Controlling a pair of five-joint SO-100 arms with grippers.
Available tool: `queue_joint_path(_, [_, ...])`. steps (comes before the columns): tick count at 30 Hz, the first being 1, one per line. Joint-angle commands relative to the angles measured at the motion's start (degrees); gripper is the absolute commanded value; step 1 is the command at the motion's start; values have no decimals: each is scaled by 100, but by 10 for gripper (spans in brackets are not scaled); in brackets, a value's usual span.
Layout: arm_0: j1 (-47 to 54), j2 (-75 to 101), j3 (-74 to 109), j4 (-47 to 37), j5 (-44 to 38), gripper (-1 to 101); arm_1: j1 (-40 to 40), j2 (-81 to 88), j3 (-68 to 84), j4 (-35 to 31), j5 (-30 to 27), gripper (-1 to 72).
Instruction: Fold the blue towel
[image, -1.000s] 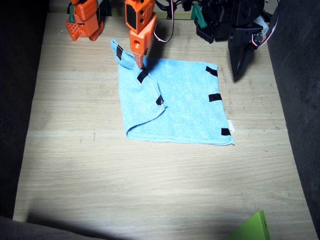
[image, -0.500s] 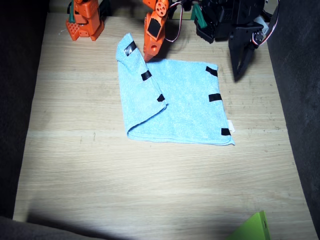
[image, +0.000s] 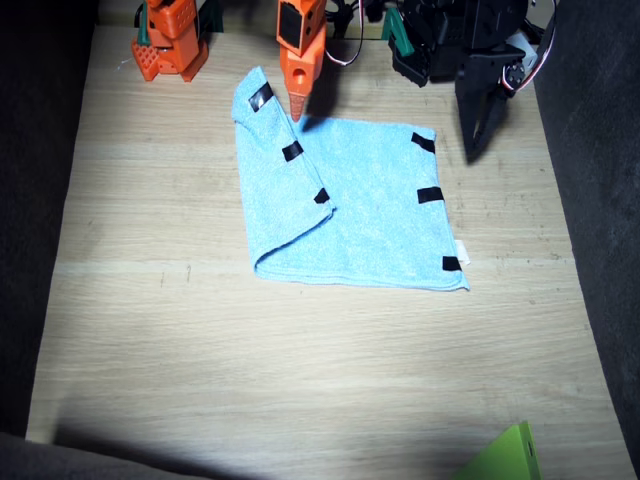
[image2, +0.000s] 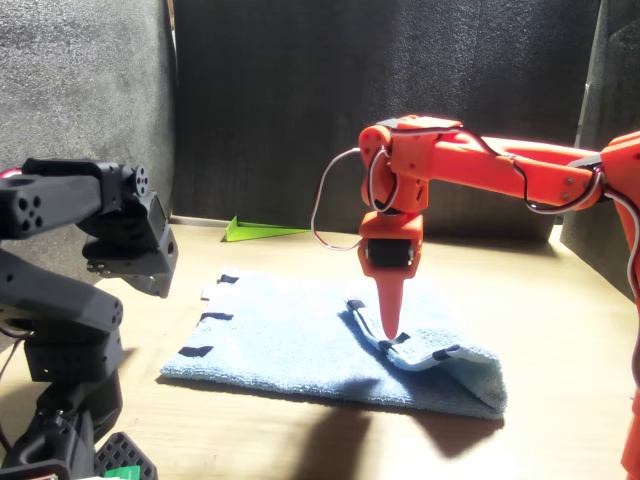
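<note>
The blue towel (image: 375, 215) lies flat in the middle of the table, with its left part folded over as a flap (image: 275, 180) that carries three black tape strips. Three more strips and a small white tag (image: 461, 250) mark its right edge. My right gripper (image: 297, 108), orange, points straight down with its jaws shut and empty, its tip just over the towel's far edge beside the flap's corner; the front view shows the right gripper (image2: 390, 325) at the flap's fold. My left gripper (image: 480, 135), black, hangs shut off the towel's far right corner, holding nothing.
A bright green flat piece (image: 510, 455) pokes in at the table's near right edge and shows again as the green piece (image2: 260, 230) in the front view. The arm bases (image: 170, 40) stand along the far edge. Dark cloth borders the table on both sides.
One second ago my right gripper's tip was at the flap's edge by the middle tape strip. The corner now lies spread flat at the far left, and the gripper has drawn back upright.
</note>
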Motion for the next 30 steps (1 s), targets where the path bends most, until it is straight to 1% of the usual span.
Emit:
queue_joint_path(1, [26,141,0,18,44,35,-650,703,-220,141,202,207])
queue_joint_path(7, [70,220,26,35,18,82,-2355,1204,-132,114,642,226])
queue_joint_path(10, [-88,88,-114,158,123,95,-2769,1336,272,62,633,230])
queue_joint_path(12, [-325,-158,-299,220,158,97,-2813,1494,659,-114,606,231])
queue_joint_path(15, [-615,-765,-677,176,193,100,-2681,1503,905,-211,606,231])
queue_joint_path(18, [-721,-1591,-1327,255,229,90,-2558,1433,976,-272,606,229])
queue_joint_path(21, [-747,-2259,-1969,492,246,100,-2496,1389,984,-290,598,229])
queue_joint_path(25, [-809,-2549,-2250,580,264,153,-2470,1354,984,-316,580,230])
queue_joint_path(30, [-861,-2777,-2399,606,237,153,-2426,1266,984,-369,589,228])
